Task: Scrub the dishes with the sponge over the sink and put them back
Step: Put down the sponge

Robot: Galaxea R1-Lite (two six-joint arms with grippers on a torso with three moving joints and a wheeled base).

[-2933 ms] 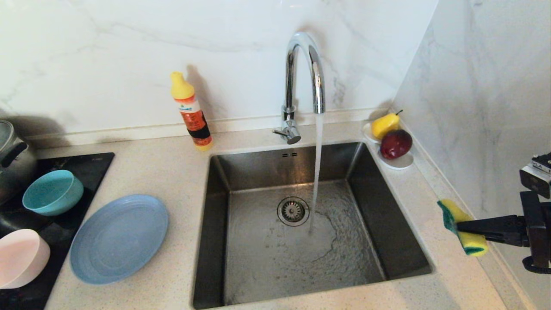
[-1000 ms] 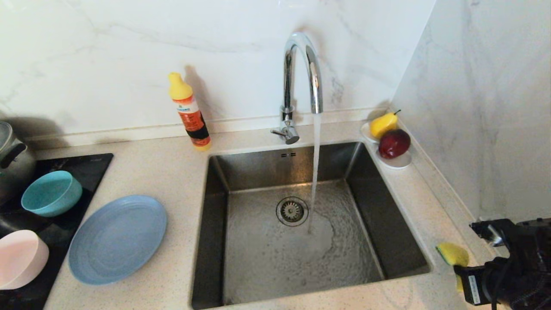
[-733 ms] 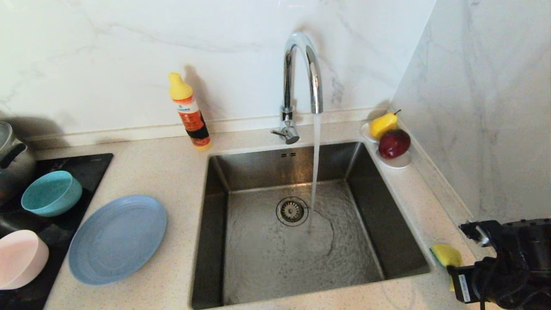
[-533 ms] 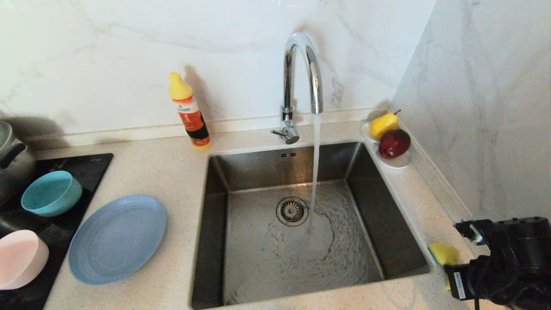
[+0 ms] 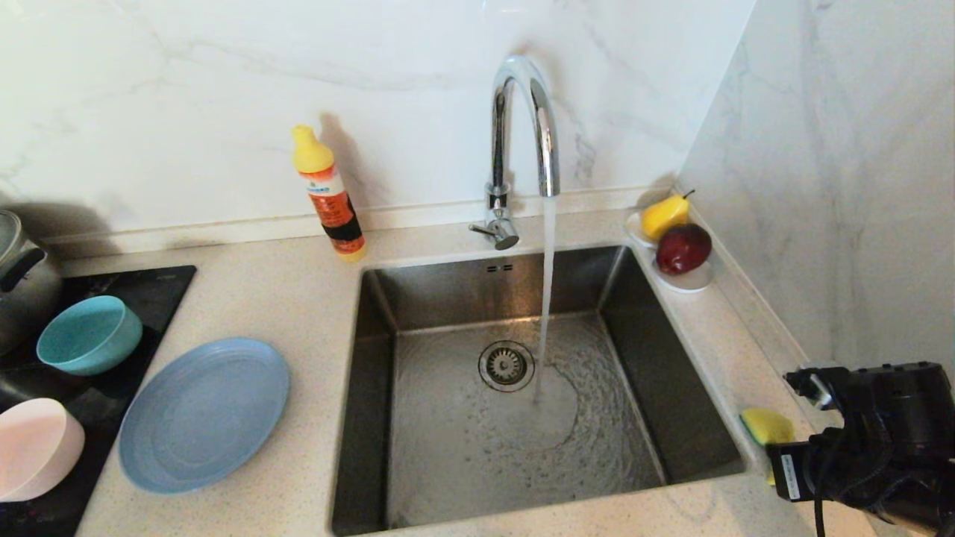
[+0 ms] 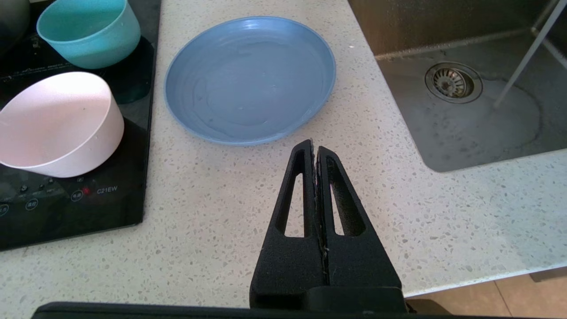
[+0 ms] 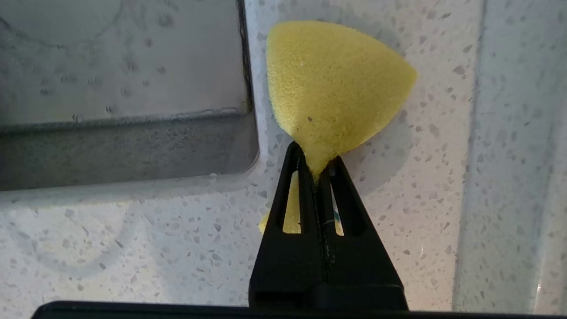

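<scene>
Right end effector pinching sponge waist

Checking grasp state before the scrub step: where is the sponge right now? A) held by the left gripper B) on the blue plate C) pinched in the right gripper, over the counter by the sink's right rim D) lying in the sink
C: the right gripper is shut on the sponge above the counter, beside the sink rim.

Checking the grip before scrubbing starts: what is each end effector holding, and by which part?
The right end effector pinches the sponge at its narrowed middle, beside the sink. The left end effector is shut on nothing.
</scene>
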